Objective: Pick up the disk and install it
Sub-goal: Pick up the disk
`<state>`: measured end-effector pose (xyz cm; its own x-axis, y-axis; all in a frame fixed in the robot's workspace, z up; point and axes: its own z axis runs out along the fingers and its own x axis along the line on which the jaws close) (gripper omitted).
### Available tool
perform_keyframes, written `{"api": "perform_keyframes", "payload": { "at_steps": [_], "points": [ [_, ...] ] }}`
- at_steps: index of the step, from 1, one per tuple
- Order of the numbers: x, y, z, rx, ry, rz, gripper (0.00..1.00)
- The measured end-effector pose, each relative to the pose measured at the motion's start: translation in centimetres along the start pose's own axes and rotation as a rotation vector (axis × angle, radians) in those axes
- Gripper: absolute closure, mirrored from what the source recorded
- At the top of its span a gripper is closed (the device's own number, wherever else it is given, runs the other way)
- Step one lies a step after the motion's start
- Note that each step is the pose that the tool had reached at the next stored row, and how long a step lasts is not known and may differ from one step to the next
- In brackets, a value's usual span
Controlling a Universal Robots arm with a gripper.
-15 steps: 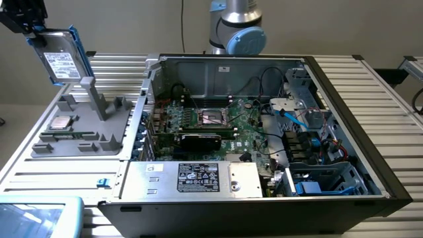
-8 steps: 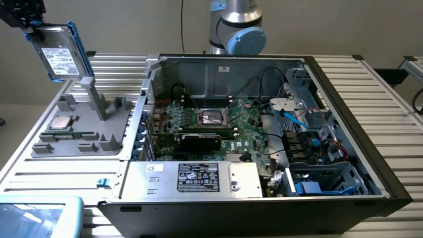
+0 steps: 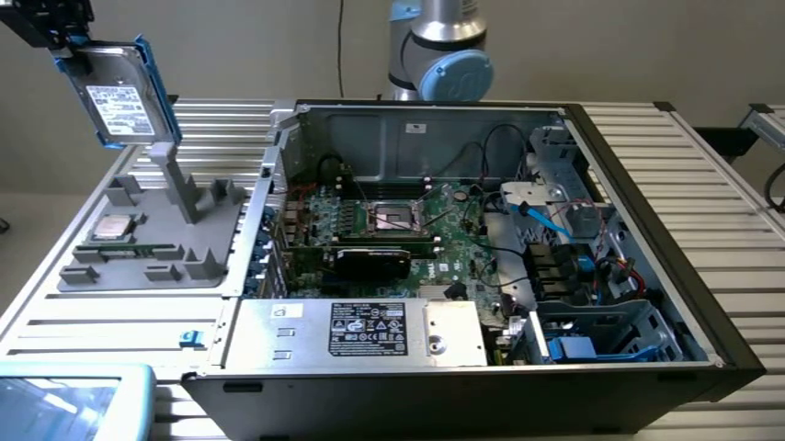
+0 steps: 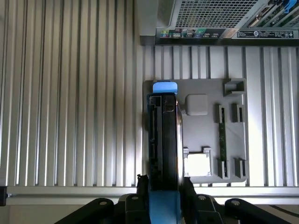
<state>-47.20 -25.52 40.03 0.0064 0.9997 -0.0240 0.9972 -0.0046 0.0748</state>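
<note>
Disk: I saw the disk (image 3: 120, 96) hanging well above the grey tray (image 3: 123, 268), tilted, with its label facing out.
Jaws: the gripper (image 4: 163, 185) was clamped across the flat faces at its upper end.
Handling: I judged it stiff, dense and shock-sensitive. The metal faces looked slick and the blue rails (image 3: 145, 73) springy, so the body was the place to grip.

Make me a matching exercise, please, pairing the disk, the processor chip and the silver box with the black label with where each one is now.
Things:
A. disk
B. processor chip
C. silver box with black label

Places:
1. lying on the grey tray
2. inside the open computer case
3. held aloft between the fingers

Pairs: A-3, B-1, C-2.
</note>
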Motion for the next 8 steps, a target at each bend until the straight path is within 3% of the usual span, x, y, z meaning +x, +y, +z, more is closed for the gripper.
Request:
{"api": "perform_keyframes", "payload": {
  "at_steps": [4, 8],
  "points": [
    [0.0, 1.75, -0.21, 0.0002, 0.0001, 0.000, 0.63],
    [0.0, 3.33, -0.61, 0.0001, 0.0041, 0.000, 0.63]
  ]
}}
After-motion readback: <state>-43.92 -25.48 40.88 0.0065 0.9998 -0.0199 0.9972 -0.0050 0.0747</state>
